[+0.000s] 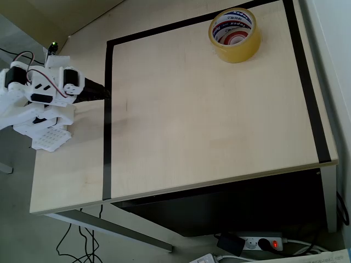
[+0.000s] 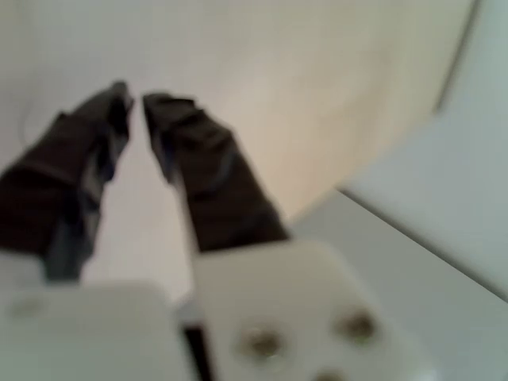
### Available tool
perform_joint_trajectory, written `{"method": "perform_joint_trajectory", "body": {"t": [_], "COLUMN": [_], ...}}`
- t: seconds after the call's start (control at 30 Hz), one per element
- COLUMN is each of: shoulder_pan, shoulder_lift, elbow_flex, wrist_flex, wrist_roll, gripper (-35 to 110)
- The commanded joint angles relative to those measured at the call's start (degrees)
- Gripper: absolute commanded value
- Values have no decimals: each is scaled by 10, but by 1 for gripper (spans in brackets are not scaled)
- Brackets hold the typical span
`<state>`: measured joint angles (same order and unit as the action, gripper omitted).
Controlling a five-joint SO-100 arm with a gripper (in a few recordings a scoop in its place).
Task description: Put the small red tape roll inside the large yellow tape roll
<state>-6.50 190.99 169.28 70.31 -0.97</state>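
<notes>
Red tape roll point(image 1: 237, 38) inside yellow roll point(image 1: 235, 35), well apart from fingers point(image 1: 98, 90).

- The white arm point(image 1: 41, 96) sits folded at the left edge of the overhead view, its dark gripper point(image 1: 101, 90) pointing right and low.
- In the blurred wrist view the gripper point(image 2: 136, 99) holds nothing; its dark fingers point(image 2: 202, 171) seem nearly closed, tips narrowly apart.

We seem to be in an office or lab — a pale wood bench point(image 1: 208, 126) marked off with black tape point(image 1: 107, 120), a power strip point(image 1: 258, 243) and cables point(image 1: 77, 246) on the floor below its near edge.
</notes>
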Motion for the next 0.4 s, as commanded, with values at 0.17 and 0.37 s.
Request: {"method": "perform_joint_trajectory", "body": {"t": [0.17, 0.37], "shoulder_pan": [13, 19], "shoulder_lift": [2, 2], "elbow_flex": [52, 53], "wrist_flex": [27, 26], "wrist_roll": [32, 36], "gripper": [0, 0]}}
